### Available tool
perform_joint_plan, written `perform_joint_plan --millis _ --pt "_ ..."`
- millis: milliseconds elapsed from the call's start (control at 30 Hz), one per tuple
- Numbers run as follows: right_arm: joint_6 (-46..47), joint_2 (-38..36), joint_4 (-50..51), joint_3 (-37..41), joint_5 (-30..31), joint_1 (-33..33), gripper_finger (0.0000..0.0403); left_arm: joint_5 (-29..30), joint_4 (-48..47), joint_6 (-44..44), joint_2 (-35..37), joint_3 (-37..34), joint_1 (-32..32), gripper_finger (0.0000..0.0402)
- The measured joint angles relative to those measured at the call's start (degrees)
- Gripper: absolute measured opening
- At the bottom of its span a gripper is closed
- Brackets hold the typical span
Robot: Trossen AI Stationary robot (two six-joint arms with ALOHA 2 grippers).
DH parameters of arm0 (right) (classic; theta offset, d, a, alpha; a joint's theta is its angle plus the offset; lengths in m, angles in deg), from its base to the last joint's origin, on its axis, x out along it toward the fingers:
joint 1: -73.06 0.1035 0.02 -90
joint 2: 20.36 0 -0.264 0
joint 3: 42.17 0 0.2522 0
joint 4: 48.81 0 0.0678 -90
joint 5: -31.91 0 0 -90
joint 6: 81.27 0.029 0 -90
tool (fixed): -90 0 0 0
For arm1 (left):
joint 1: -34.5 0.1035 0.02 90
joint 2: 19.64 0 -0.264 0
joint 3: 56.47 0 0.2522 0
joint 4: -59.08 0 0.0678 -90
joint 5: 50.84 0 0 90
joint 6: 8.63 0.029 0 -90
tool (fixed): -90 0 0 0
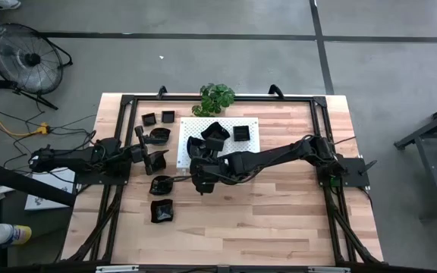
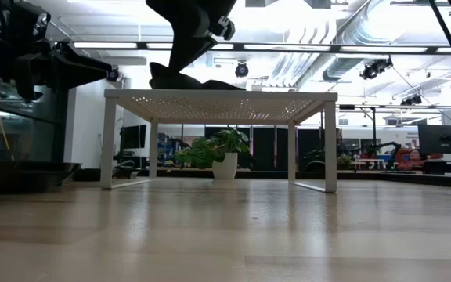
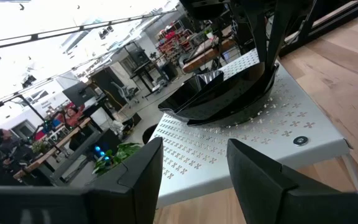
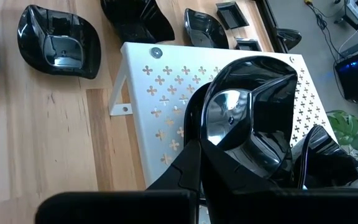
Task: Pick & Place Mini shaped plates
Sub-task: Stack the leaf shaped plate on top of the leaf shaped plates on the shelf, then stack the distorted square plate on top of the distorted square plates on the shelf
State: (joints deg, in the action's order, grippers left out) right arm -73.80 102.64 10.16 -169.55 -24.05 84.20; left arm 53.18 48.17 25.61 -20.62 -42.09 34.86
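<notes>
A white perforated board [image 1: 245,144] stands on legs at the table's middle, with glossy black mini plates on top [image 1: 241,133] and several more on the wood to its left [image 1: 161,184]. My right gripper [image 4: 210,171] is shut on one black wavy-edged plate [image 4: 247,118] over the board's near left part. In the low view this plate [image 2: 190,80] sits at the level of the board's top [image 2: 221,96]. My left gripper [image 3: 191,165] stands open left of the board, level, with nothing between its fingers. My right gripper pinches the plate's rim [image 4: 219,152] on the side nearest the wrist. The fingers slant down from the table's right and near side. The plate sits hollow side up, roughly level; whether its underside rests on the board or hangs just above it, I cannot tell.
A green potted plant [image 1: 217,97] stands at the far edge behind the board. Loose plates lie on the wood at the far left [image 1: 158,118] and near left [image 1: 161,210]. Another plate [image 4: 328,162] lies on the board beside the held one. Bare wood stretches along the near side.
</notes>
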Motion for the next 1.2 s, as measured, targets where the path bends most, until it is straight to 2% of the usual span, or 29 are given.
perform_joint_plan --millis 767,1200 --pt "0.00 -0.79 1.33 0.00 -0.09 0.00 0.0002 -0.01 0.00 -0.01 -0.01 0.00 0.00 0.0175" --pt "0.00 -0.79 1.31 0.02 -0.37 0.02 0.0099 -0.01 0.00 -0.01 0.00 0.00 -0.01 0.0175"
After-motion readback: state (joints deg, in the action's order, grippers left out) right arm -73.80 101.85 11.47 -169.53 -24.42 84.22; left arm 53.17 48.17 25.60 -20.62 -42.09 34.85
